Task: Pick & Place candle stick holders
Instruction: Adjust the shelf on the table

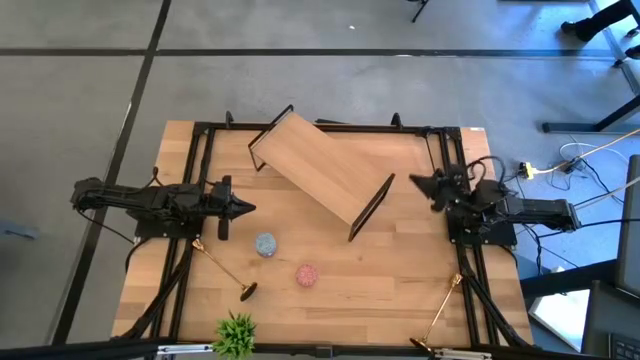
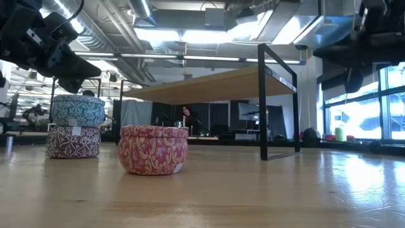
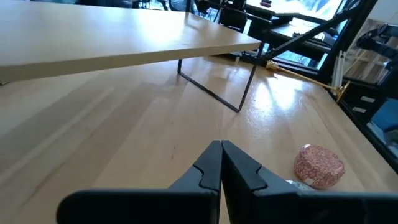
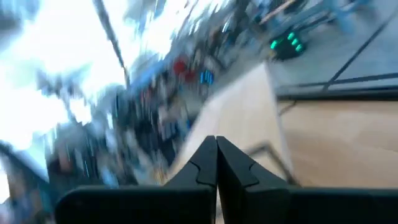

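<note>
A light wooden counter [image 1: 390, 270] carries a tilted wooden shelf board on thin black wire legs [image 1: 318, 165], lying diagonally from about 11 o'clock toward the centre.

The left tool [image 1: 246, 209] sits at the 9 o'clock side of the counter, its two dark fingers [image 3: 214, 163] pressed together with nothing between them, pointing toward the centre. The right tool [image 1: 414, 181] is moving at about 2 o'clock, beside the shelf's lower end; its fingers [image 4: 214, 155] are likewise closed and empty.

Two shiny gold stick-like candle stick holders show in the overhead view, both lying flat. One gold holder with a dark round base [image 1: 222, 266] lies at about 8 o'clock, slanting from just below the left tool down toward the counter's near edge. The other gold holder [image 1: 441, 312] lies at about 4 o'clock near the right corner, slanting toward the near edge. Neither touches a tool.

Near the centre, at about 6 o'clock, stand a small round blue patterned tin [image 1: 265, 244] and a small round pink patterned tin [image 1: 306, 274], close together but apart. In the low view the blue-green tin appears to rest on a third brown patterned tin [image 2: 73, 142]. A small green leafy plant [image 1: 236, 334] stands at the near edge at about 7 o'clock.
</note>
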Controlling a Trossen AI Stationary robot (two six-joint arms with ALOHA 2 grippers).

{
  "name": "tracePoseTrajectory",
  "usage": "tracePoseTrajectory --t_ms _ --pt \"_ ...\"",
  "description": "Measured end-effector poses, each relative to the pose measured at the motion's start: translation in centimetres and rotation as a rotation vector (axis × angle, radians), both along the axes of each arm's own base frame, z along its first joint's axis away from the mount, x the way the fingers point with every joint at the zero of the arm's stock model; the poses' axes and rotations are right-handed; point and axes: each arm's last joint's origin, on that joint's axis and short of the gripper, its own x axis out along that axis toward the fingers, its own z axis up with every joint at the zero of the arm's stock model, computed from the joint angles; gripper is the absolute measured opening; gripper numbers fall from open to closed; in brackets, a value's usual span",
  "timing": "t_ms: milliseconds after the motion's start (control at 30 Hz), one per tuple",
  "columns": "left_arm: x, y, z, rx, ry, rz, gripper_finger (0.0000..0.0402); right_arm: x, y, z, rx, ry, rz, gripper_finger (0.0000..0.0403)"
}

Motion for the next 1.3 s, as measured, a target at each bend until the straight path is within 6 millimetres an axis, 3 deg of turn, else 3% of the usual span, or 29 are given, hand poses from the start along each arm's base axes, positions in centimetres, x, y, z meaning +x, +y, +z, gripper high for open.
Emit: tracePoseTrajectory --t_ms 133,300,600,800,1100,1300 --pt "0.1 0.4 0.8 -0.006 -0.098 0.130 0.0001 -0.4 -0.5 0.9 0.035 -0.099 -0.184 0.0000" --pt "0.1 0.5 1.9 -0.175 -0.242 0.193 0.0001 -1.1 -1.0 1.6 0.095 -0.195 -0.403 0.0000" --pt "-0.2 1.0 3.9 -0.596 -0.567 0.353 0.0001 -1.4 -1.1 1.9 0.126 -0.234 -0.489 0.0000" --pt "-0.6 1.4 4.6 -0.726 -0.716 0.446 0.0001 -1.2 -0.8 2.4 0.195 -0.360 -0.273 0.0000" --pt "-0.6 1.3 4.6 -0.731 -0.710 0.432 0.0001 -0.2 0.1 4.6 0.124 -0.546 0.094 0.0000" --pt "-0.6 1.3 4.8 -0.737 -0.718 0.409 0.0001 2.3 0.7 7.5 0.069 -0.455 0.267 0.0000"
